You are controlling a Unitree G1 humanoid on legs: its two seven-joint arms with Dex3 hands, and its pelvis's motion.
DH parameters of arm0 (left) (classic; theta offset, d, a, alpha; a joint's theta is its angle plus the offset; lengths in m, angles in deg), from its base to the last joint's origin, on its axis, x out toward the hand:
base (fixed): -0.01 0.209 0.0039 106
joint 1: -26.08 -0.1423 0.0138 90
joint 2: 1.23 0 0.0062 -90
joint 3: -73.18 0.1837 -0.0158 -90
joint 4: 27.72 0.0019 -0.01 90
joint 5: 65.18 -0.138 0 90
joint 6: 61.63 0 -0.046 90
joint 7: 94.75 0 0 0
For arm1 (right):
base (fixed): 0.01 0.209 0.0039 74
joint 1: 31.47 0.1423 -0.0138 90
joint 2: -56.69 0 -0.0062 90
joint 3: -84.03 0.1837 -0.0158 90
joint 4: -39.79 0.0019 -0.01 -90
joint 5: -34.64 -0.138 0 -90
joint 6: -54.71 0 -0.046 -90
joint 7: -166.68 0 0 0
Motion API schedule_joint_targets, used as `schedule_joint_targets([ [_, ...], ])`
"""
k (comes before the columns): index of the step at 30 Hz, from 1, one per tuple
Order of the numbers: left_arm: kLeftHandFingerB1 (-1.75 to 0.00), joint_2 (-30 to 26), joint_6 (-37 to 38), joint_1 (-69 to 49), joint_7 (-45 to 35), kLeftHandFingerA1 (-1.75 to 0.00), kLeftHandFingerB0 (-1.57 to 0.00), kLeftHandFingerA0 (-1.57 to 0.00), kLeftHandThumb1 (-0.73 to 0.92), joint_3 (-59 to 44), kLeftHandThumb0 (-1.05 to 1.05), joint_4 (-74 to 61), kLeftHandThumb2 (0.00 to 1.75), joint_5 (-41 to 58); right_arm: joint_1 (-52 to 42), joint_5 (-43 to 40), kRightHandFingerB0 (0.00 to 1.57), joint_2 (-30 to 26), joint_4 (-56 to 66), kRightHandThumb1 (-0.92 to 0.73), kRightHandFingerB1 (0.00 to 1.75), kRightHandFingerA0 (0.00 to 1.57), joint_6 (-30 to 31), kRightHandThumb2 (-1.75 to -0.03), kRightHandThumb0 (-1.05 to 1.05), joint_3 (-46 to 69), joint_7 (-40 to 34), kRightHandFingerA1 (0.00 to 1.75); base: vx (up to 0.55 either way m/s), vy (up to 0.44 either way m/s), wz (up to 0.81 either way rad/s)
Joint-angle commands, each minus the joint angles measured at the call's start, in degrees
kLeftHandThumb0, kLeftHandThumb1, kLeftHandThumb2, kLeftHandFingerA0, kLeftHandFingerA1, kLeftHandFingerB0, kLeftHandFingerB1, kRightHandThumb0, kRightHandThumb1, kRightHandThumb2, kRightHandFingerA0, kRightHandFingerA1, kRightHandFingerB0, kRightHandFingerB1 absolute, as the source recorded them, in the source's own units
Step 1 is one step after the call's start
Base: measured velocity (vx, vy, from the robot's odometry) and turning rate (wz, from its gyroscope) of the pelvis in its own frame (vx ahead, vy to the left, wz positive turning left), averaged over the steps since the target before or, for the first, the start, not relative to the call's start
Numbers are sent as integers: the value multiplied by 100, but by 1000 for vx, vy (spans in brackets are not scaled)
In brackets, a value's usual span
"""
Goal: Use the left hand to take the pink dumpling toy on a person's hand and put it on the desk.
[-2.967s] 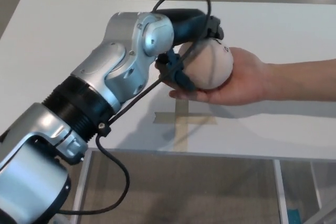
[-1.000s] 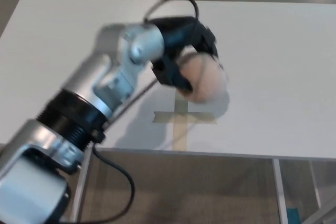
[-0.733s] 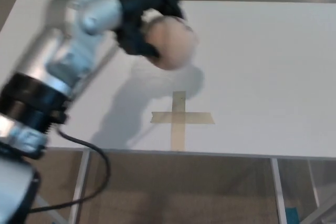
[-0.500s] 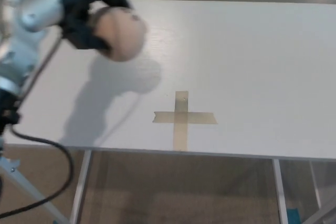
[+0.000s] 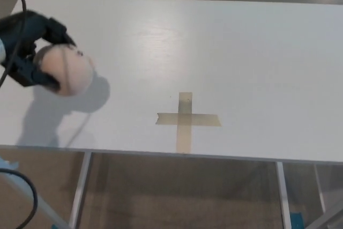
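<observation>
The pink dumpling toy, round and pale pink, hangs over the left part of the white desk. My left hand is shut on it, with black fingers wrapped over its top and left side. A shadow lies on the desk just under and right of the toy, so the toy looks slightly above the surface. My right hand does not show, and no person's hand is in the picture.
A cross of tan tape is stuck near the desk's front edge, right of the toy. A black cable arcs over my left wrist. Below the front edge the desk's metal legs and floor show.
My left hand has carried the toy from the person's palm at centre right across the desk to the far left. The person's hand has left the picture.
</observation>
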Motion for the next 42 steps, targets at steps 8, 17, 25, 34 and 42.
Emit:
schedule_joint_targets([
  [8,-51,389,496,-312,742,-106,-83,-84,77,380,-22,774,63,-221,-49,-22,59,-7,-15,-62,42,77,-21,-57,-38,31,3,48,0,0,0],
  [17,-52,513,487,-414,709,-73,-82,-99,76,431,-19,604,63,-128,-49,9,58,-13,-9,-62,42,76,-26,-57,-39,-4,2,48,0,0,0],
  [25,-54,579,479,-505,718,-78,-84,-96,76,409,-18,458,63,-64,13,-37,58,-19,-12,-62,42,76,13,-57,-39,30,-31,48,0,0,0],
  [34,-9,600,-121,-812,496,0,0,0,45,633,-78,-329,83,-320,-205,-63,59,-85,-5,-62,42,77,-74,-57,-40,95,46,48,0,0,0],
  [42,-8,764,-156,-936,813,0,0,0,43,489,-78,-731,85,-237,-155,-103,60,-193,-1,-62,43,77,-19,-57,-39,167,57,48,0,0,0],
])
